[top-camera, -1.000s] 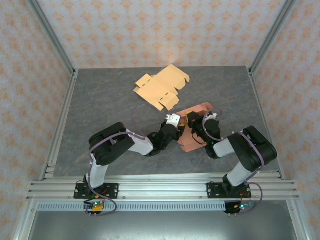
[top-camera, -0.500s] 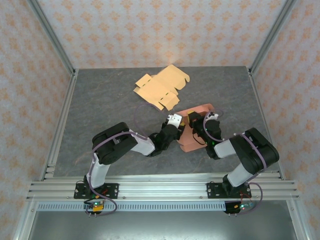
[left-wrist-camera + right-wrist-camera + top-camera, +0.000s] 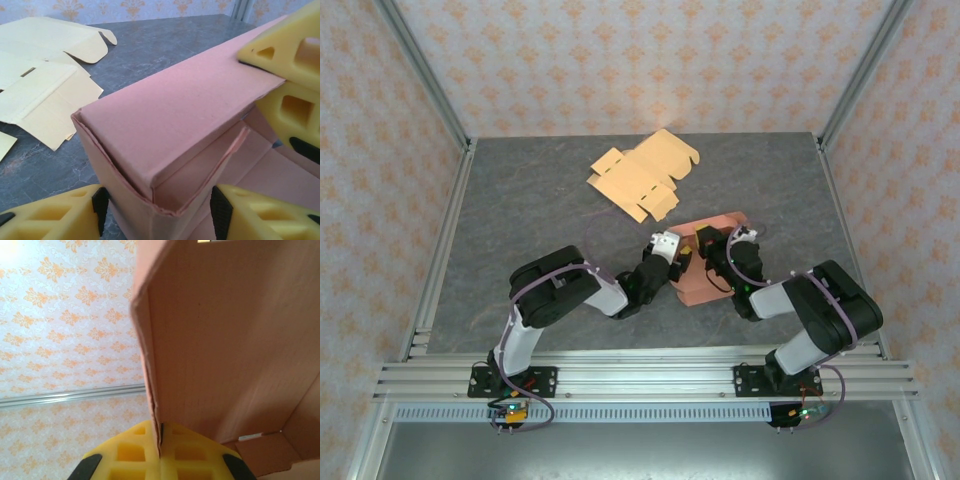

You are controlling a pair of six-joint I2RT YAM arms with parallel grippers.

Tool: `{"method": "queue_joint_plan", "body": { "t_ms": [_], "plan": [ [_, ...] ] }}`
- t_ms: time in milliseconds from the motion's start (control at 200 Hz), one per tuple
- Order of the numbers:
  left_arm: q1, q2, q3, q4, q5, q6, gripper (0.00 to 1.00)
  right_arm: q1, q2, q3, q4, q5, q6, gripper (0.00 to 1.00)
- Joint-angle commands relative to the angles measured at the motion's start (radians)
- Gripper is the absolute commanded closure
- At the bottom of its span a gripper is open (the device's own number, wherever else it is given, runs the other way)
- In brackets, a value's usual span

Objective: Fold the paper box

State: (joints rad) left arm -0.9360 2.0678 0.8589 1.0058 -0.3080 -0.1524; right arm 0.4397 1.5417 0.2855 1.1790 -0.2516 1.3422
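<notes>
Left arm [image 3: 605,290]: stretched low across the table, reaching the pink box [image 3: 698,288] from its left.
Left gripper [image 3: 157,212]: jaws apart, straddling the pink box's near corner.
Right arm [image 3: 790,295]: elbow bent, at the pink box's right.
Right gripper [image 3: 160,442]: pinched tight on the pink box's upright wall.

Two cardboard pieces in all: one pink paper box [image 3: 698,288], partly folded, centre-right of the top view, and one yellow flat blank [image 3: 642,175], upper centre. Two arms: left arm [image 3: 560,290] at lower left, right arm [image 3: 825,305] at lower right. Two claws, one per arm: left claw [image 3: 672,245] and right claw [image 3: 712,240], both mid-frame. One grey surface [image 3: 520,220] under it all.
</notes>
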Motion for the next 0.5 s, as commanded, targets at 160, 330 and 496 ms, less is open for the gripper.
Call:
{"method": "queue_joint_plan", "body": {
  "t_ms": [160, 330, 496],
  "plan": [
    [-0.009, 0.009, 0.069, 0.039, 0.044, 0.11, 0.69, 0.034, -0.013, -0.012, -0.052, -0.074, 0.006, 0.98],
    [-0.009, 0.022, 0.059, 0.067, 0.012, 0.115, 0.77, 0.042, -0.015, -0.026, -0.052, -0.071, 0.008, 0.98],
    [-0.01, 0.02, 0.042, 0.063, -0.057, 0.073, 0.82, 0.043, -0.034, -0.029, -0.077, -0.067, 0.003, 0.96]
  ]
}}
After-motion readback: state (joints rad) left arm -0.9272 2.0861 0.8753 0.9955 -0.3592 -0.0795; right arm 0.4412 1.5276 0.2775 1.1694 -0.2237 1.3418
